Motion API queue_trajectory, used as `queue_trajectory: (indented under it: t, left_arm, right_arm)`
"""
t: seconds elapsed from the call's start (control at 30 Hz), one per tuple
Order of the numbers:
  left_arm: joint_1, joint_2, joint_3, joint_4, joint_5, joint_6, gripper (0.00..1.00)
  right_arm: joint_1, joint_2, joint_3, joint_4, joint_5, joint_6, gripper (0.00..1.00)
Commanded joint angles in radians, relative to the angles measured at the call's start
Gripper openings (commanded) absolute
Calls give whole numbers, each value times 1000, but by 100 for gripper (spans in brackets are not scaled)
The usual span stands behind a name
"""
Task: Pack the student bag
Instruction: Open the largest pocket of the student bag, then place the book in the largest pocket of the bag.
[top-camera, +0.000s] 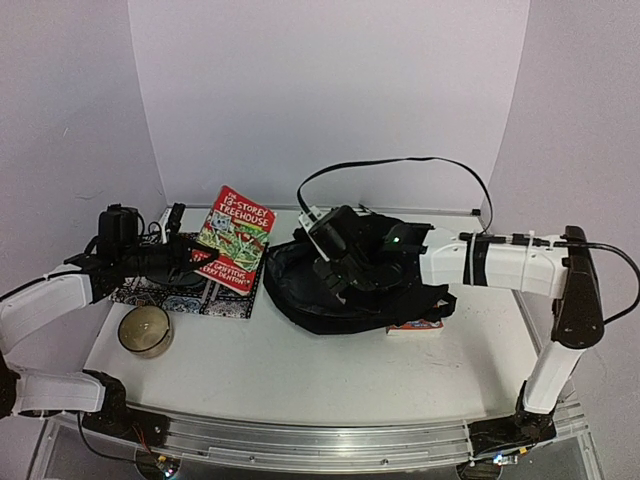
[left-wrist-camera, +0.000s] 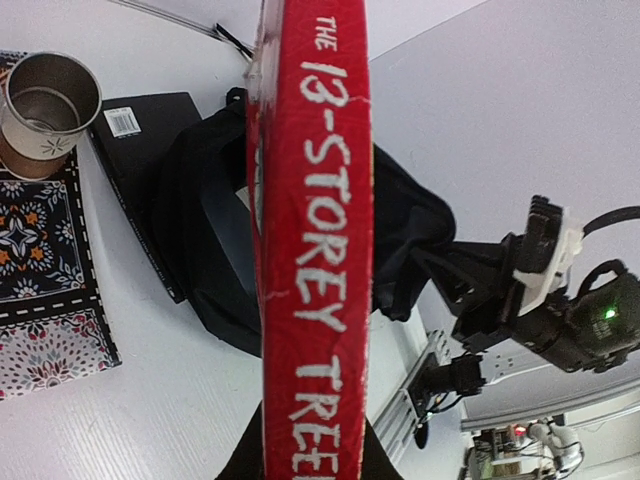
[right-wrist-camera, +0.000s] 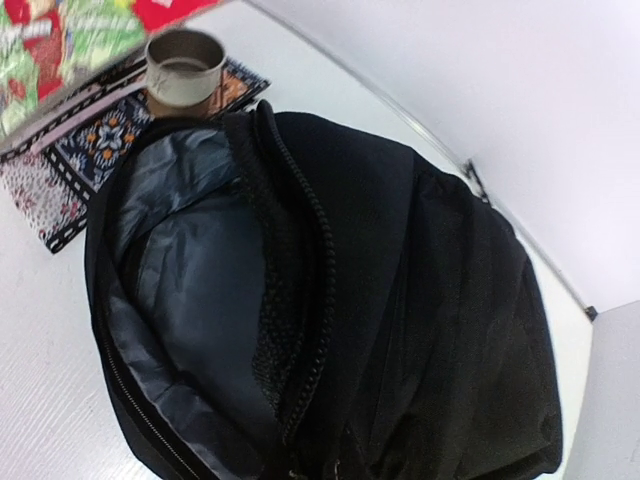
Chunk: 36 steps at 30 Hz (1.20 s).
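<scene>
The student bag (top-camera: 350, 290) is a large black backpack lying at the table's middle, its main compartment unzipped so the grey lining (right-wrist-camera: 190, 290) shows. My right gripper (top-camera: 327, 258) sits on the bag's raised upper edge, shut on the fabric by the zipper (right-wrist-camera: 318, 270); its fingers are lost in the black cloth. A red book, "The 13-Storey Treehouse" (top-camera: 237, 238), is held tilted above the table left of the bag. My left gripper (left-wrist-camera: 312, 455) is shut on its lower end, the spine (left-wrist-camera: 310, 250) facing the wrist camera.
A metal cup (top-camera: 145, 330) stands near the left front. A patterned mat (top-camera: 175, 292) lies under the held book. A flat black notebook (left-wrist-camera: 140, 140) rests against the bag's side. A small colourful book (top-camera: 415, 326) pokes out beneath the bag's right edge.
</scene>
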Motion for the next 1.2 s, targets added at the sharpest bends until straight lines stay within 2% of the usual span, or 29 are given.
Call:
queue_trajectory:
  t: [0.0,0.17,0.3,0.63,0.83,1.0,1.17]
  left_arm:
    - [-94,-4,143,-95,-112,213,0]
    - [-211,-7,186,-138,-276,338,0]
    - [-307,-10,209,-178,-424,465,0]
    - [-624,13,247,-254,-998,727,0]
    - [-793,111,285,-259,-1314,937,0]
    - [-894,229,321,-166,-1511,1166,0]
    - [-908,306,305,68,-1622,1405,0]
  right_arm:
    - [6,-73,76,2,76,-50,0]
    - [-16,-113,108,0,95,-78,0]
    - [-56,-148,123,1,24,-54,0]
    - [-149,-186,135,-3,-169,84,0]
    - [-160,-186,139,-3,-222,67,0]
    - [-162,-185,136,10,-275,76,0]
    - [-162,-197,132,21,-294,82,0]
